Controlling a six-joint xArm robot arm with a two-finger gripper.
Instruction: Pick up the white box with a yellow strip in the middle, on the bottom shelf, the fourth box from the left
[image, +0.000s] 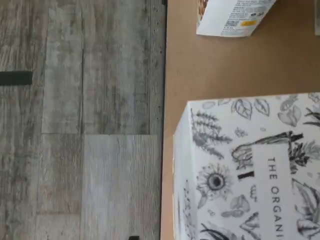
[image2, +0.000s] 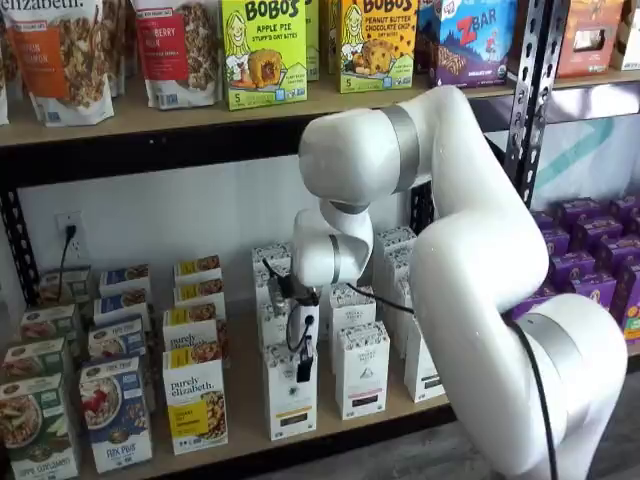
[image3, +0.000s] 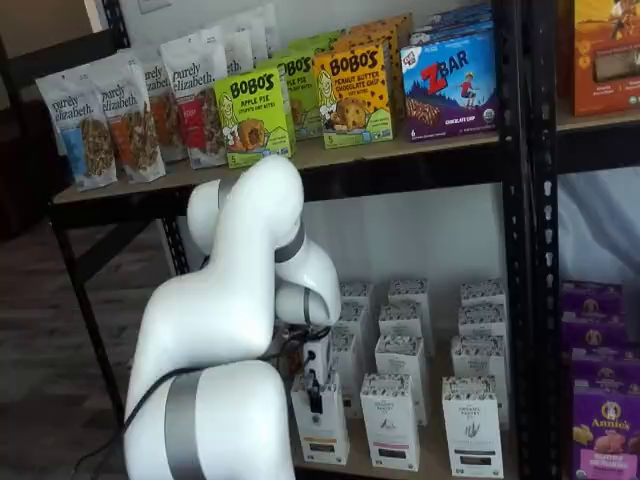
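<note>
Approach step: the white-bodied gripper with black fingers (image2: 304, 368), jaws wide and holding nothing, is hanging just in front of the tall white carton with the thin yellow strip (image2: 291, 392) at the light wooden bottom shelf's (image2: 240, 448) front rail, needing to straddle its sides next.

You get three views. Wrist view looks straight down, very close, onto the bottom shelf (image: 225, 65) board edge and grey floor (image: 80, 125) beside it. Both shelf views face the racks from the front, mid range, arm (image2: 470, 260) between lens and shelves; one squarer, one angled with the arm (image3: 230, 340) at 7 o'clock. You see the same white box (image2: 290, 390) (image3: 322, 418) rows in both.
</note>
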